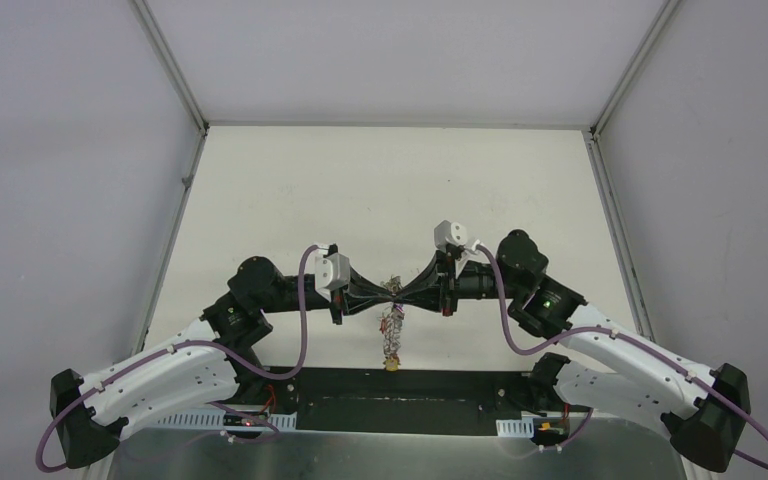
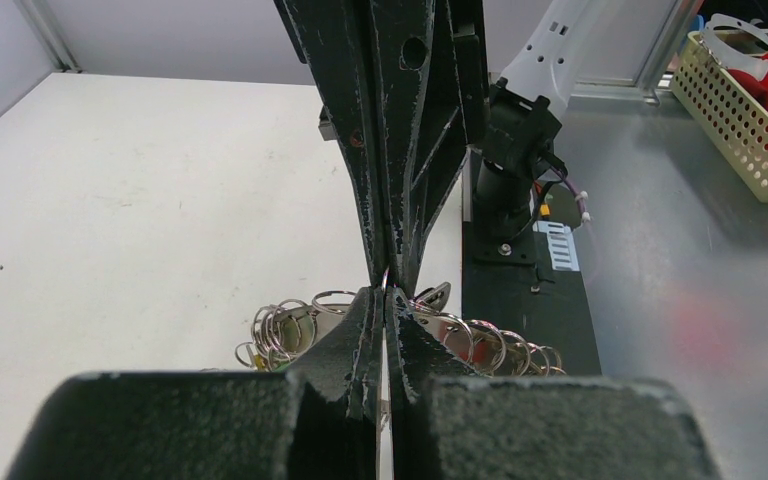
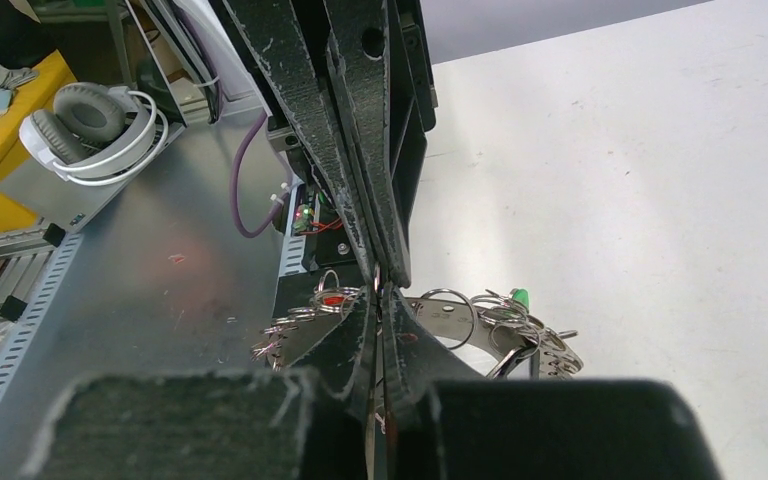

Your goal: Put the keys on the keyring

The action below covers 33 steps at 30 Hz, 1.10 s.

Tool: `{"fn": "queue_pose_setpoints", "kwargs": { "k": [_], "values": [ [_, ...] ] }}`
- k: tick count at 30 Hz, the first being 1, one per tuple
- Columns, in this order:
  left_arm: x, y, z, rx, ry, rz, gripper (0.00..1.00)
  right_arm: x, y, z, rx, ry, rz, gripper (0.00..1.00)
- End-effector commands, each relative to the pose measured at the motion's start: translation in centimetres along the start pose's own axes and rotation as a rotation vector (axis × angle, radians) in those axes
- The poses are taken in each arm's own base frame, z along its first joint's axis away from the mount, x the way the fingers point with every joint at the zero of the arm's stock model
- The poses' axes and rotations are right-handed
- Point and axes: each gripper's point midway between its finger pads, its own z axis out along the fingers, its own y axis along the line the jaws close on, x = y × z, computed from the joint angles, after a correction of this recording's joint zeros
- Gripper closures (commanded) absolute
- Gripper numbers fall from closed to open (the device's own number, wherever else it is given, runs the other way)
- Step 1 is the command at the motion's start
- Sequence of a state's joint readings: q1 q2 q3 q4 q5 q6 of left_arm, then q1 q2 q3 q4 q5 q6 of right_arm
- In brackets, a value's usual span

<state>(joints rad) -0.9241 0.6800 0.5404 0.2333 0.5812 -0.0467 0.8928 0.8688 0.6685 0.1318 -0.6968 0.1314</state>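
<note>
Above the near part of the white counter (image 1: pixel 360 190), the left hand (image 1: pixel 385 293) and right hand (image 1: pixel 411 292) meet tip to tip, each narrowed to a thin slit. The keyring (image 1: pixel 392 335) is caught where they meet and hangs below the tips, clear of the counter. In both wrist views its silver band runs out on either side of that hand's own fingers (image 2: pixel 360 340), so each hand appears to pinch it. Small wire rings fringe the band, with a green tag (image 3: pixel 520 297) among them.
</note>
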Motion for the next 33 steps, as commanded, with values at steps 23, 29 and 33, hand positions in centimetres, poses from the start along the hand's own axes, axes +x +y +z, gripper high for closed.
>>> {"fn": "queue_pose_setpoints", "kwargs": {
  "k": [23,29,33],
  "values": [
    [1.6,0.1,0.9,0.054,0.243,0.010,0.60,1.9,-0.8,-2.8,0.151,0.404,0.142,1.00],
    [2.7,-0.3,2.3,0.085,0.275,-0.012,0.60,1.8,-0.6,-3.4,0.153,0.491,0.169,1.00],
    [3.1,-0.1,3.0,0.078,0.268,-0.007,0.59,1.6,-0.2,-3.4,0.124,0.503,0.155,1.00]
  ]
}}
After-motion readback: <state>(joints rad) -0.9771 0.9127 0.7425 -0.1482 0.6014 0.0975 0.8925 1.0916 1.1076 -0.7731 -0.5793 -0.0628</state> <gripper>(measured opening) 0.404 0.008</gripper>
